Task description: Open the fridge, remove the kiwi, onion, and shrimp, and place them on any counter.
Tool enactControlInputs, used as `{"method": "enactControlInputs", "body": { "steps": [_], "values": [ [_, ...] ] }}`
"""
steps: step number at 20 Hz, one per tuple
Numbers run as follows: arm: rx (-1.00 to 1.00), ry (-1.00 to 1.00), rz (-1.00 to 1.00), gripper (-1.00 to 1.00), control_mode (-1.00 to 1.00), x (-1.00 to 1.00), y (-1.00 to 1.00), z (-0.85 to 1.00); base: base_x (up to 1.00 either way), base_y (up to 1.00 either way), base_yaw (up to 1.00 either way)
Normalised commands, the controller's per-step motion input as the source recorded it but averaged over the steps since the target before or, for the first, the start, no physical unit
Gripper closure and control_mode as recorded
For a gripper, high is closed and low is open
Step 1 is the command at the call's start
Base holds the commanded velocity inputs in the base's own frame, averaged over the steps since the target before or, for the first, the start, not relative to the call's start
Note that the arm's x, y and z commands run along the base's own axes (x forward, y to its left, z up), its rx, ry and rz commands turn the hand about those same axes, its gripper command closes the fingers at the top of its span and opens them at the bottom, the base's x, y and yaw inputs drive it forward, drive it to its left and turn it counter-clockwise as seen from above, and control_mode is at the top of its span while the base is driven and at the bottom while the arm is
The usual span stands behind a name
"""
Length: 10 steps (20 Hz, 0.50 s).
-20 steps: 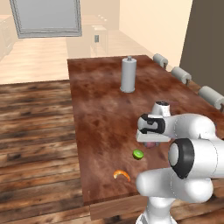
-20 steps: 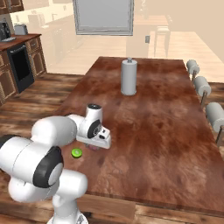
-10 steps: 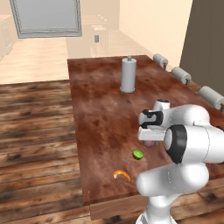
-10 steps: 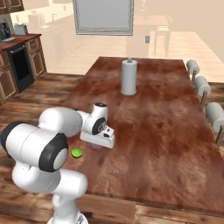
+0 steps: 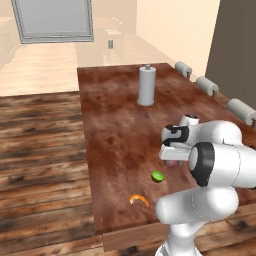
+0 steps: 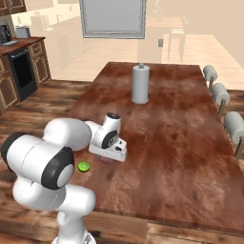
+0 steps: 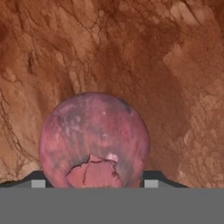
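Kiwi (image 5: 158, 176) and shrimp (image 5: 139, 200) lie on counter (image 5: 115, 125); gripper (image 5: 171, 159) low over onion (image 7: 94, 140), jaws straddling it, grip uncertain.

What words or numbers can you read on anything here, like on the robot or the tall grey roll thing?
There is no writing to read in these pictures.
The grey cylinder on the counter: plain, no label.
The robot's hand: no letters or numbers on it.
The onion, kiwi and shrimp: no stickers or marks.
The small dark switch plate on the far wall: too small to tell.
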Motion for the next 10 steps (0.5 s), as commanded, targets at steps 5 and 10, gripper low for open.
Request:
{"method": "enactControlInputs", "body": {
  "steps": [5, 10],
  "values": [
    [0.04, -0.06, -0.06, -1.00, -1.00, -0.04, 0.00, 0.55, 0.00, 0.00, 0.00],
    [0.00, -0.09, -0.03, -1.00, -1.00, -0.13, 0.00, 0.74, 0.00, 0.00, 0.00]
  ]
}}
